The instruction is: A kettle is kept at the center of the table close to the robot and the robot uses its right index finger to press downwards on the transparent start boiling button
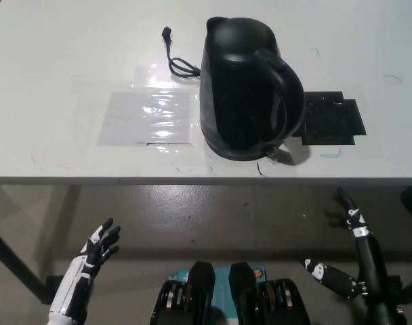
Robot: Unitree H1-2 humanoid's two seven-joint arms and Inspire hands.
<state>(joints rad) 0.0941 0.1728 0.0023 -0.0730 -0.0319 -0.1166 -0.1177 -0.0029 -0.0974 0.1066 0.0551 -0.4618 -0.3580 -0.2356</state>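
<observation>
One kettle (246,88); two hands idle

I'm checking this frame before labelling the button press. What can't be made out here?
- Start button at the kettle base: tiny, shadowed under the handle, head view.
- Cord: far end hidden behind the kettle.
- Right hand: black, edge-on; fingers unclear.
- Left hand: clearly open.

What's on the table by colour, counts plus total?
Black: 3 - glossy black plastic kettle, black power cord with plug, flat black square mat
Clear: 1 - transparent plastic sheet
Total: 4
Both hands, white left hand and black right hand, hang below the white table edge, open.
</observation>
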